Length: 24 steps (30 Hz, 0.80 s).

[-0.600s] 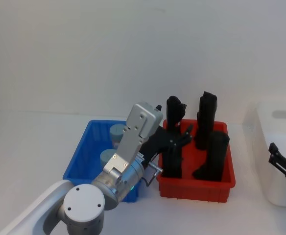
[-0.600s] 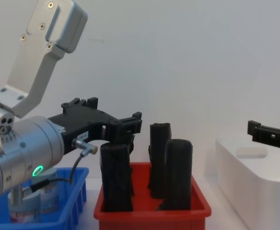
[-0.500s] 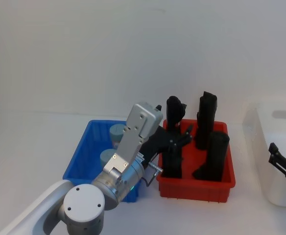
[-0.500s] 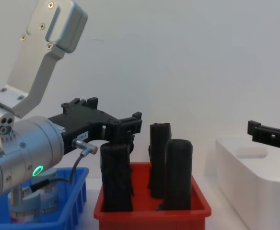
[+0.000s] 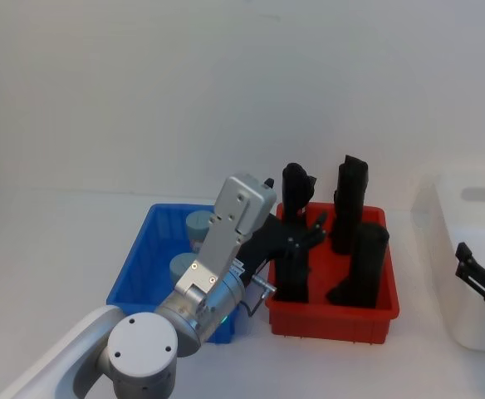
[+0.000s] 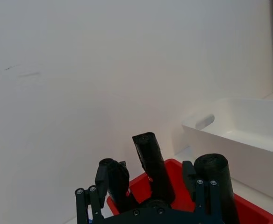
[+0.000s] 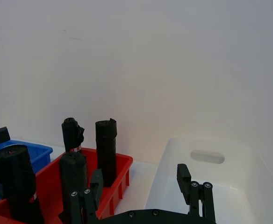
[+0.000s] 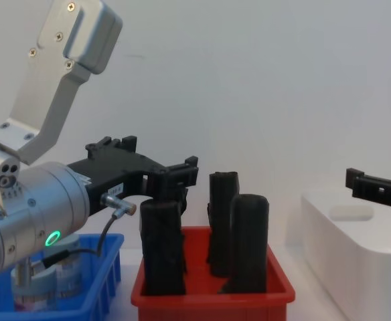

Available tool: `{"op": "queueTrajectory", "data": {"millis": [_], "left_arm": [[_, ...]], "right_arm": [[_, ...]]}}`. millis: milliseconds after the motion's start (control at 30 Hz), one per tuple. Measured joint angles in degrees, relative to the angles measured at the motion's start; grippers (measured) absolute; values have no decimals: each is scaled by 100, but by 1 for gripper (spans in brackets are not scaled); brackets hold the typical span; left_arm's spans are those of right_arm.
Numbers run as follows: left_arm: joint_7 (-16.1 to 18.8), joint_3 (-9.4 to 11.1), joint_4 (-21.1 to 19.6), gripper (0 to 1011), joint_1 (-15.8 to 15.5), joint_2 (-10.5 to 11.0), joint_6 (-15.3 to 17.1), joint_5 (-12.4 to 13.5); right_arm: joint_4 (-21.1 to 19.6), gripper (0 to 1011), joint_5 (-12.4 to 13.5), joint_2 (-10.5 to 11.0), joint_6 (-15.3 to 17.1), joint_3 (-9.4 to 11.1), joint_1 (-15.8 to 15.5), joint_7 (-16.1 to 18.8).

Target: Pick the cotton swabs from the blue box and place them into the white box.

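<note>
**Inspector:** How far had the transfer got?

**Technician:** By the look of it, it had not started. The cotton swabs [image 5: 199,224] sat in the blue box [image 5: 134,259], and the part of the white box [image 7: 211,179] interior that could be seen was bare. Every visible tub was left to move.

**Inspector:** Gripper condition?

**Technician:** The left gripper [image 5: 313,231] hung above the left edge of the red bin [image 5: 335,321], just beside the blue box, pointing toward the black rolls [image 5: 351,198]. The left wrist view showed its jaws apart with nothing between them. The right gripper [image 5: 480,279] was held at the near side of the white box, well apart from the tubs. Its jaws were also spread and empty.

**Inspector:** Count per item?

**Technician:**
- Cotton swab tubs: two visible, one behind the other, both upright. The left arm covered part of the blue box, so any further tubs could not be confirmed.
- Black rolls: four, standing in the red bin.
- Bins: three in a row, blue on the left, red between, white on the right.

**Inspector:** Outstanding work?

**Technician:** Both visible tubs had yet to be picked and placed.
</note>
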Motion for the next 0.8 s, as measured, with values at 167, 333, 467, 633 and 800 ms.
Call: {"op": "queueTrajectory", "data": {"millis": [167,333,467,633,800], "left_arm": [[0,0,0,1004,0,0,0,0],[0,0,0,1004,0,0,0,0],[0,0,0,1004,0,0,0,0],[0,0,0,1004,0,0,0,0],[0,0,0,1004,0,0,0,0]], "right_arm": [[0,1002,0,0,0,0,0,0],[0,1001,0,0,0,0,0,0],[0,1001,0,0,0,0,0,0],[0,1002,0,0,0,0,0,0],[0,1002,0,0,0,0,0,0]]}}
